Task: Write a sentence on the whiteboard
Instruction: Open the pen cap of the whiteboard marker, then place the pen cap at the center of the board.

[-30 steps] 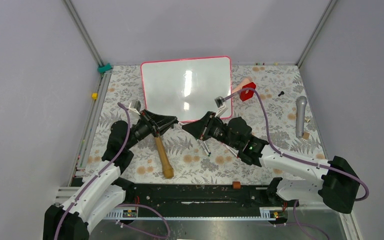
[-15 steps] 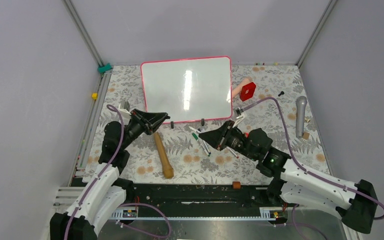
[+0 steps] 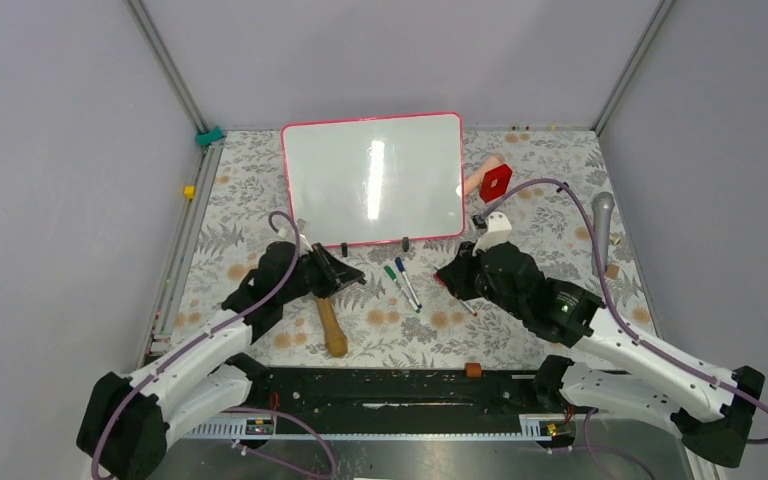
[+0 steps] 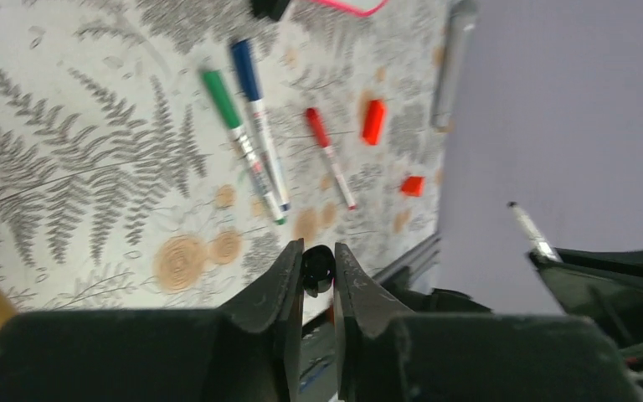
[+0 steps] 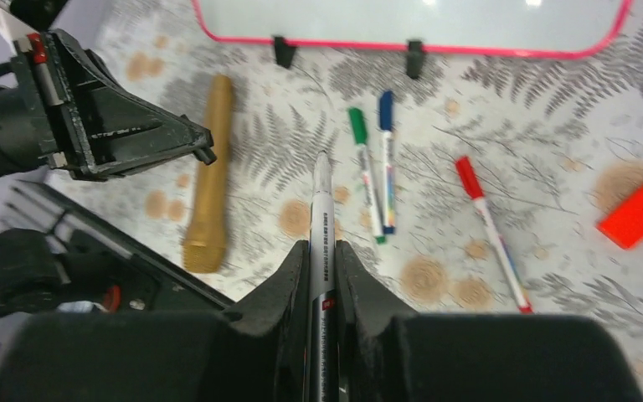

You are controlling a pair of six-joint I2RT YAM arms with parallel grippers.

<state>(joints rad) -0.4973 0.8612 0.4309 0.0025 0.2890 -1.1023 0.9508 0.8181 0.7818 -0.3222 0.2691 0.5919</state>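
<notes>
Whiteboard (image 3: 372,178) flat; marker (image 5: 321,213) in right end effector (image 5: 321,251)

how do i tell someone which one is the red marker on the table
Find the whiteboard at the back of the flowered table; three markers lie loose just in front of its clipped edge. The green marker and blue marker lie side by side; the red marker lies alone to their right, the only one with a red cap.
</notes>
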